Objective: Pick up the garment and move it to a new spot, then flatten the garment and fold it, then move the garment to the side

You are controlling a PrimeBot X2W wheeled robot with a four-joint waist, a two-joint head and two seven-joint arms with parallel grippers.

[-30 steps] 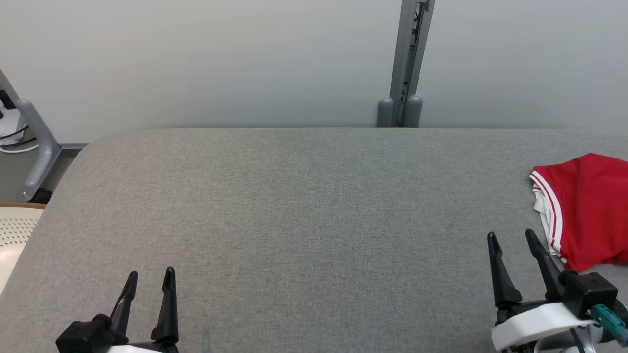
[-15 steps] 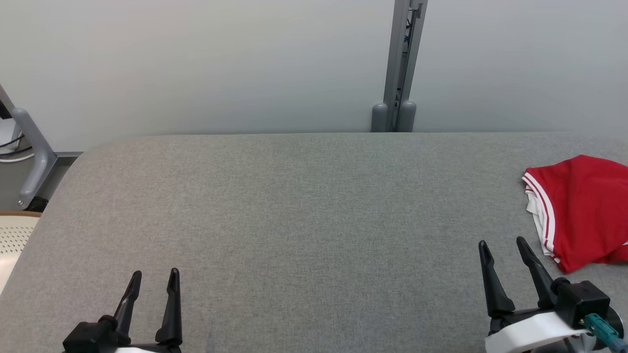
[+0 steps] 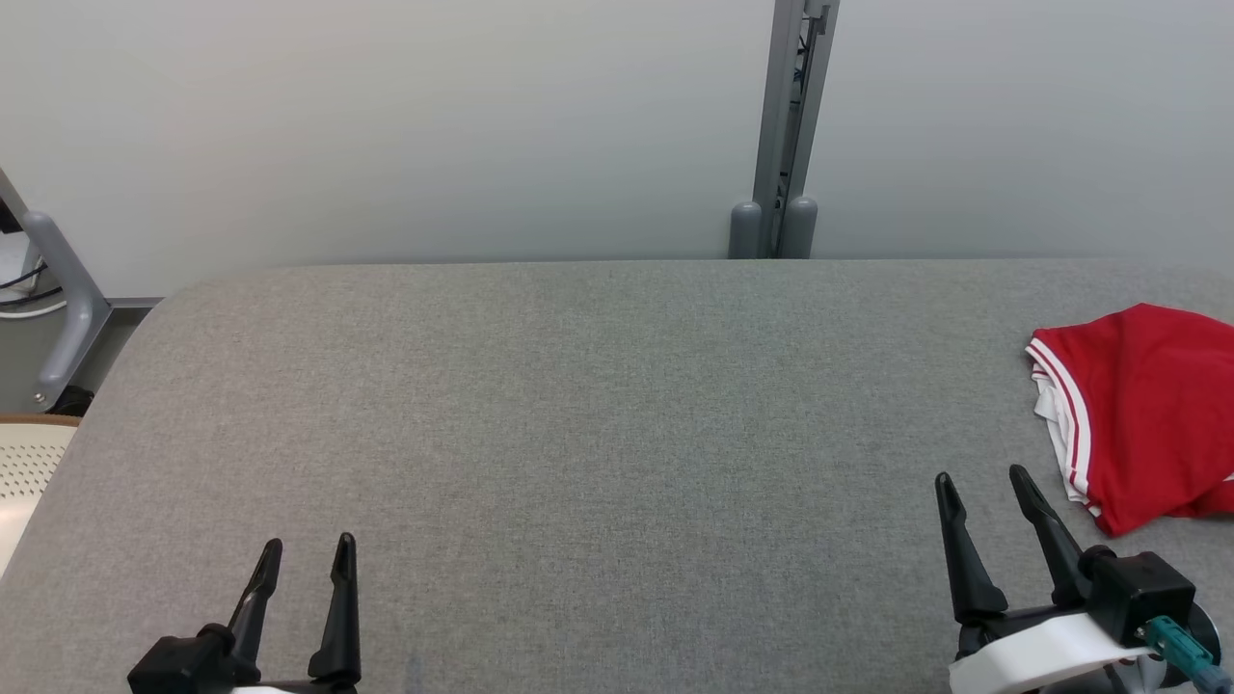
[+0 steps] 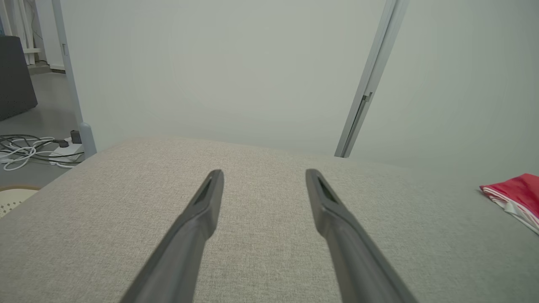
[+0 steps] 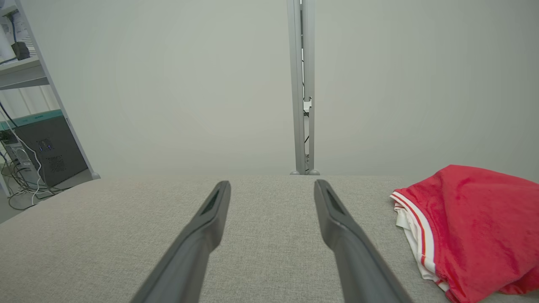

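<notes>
Garment (image 3: 1147, 414) in red with white-striped trim is lying crumpled at the far right of a grey fabric-covered table (image 3: 578, 405), part of it running past the head view's right border. The robot's right gripper (image 3: 979, 474) is poised over the table just beside the garment's near corner, apart from the cloth, its two dark fingers standing spread wide. In the right wrist view the red fabric is sitting to the right of those fingers, with white material showing beneath the striped hem. The left gripper (image 3: 309, 542) is poised at the table's near left, well apart from the garment, its fingers likewise parted. In its own wrist view the cloth is showing as a small red patch at the far right. Grey table surface is stretching between the two grippers. Behind the table a pale wall (image 3: 386, 125) is rising, split by a grey metal post (image 3: 786, 125). A cream perforated panel (image 3: 24, 463) is peeking in at the table's left edge, and cables (image 4: 25, 147) are lying on the floor beyond it.
</notes>
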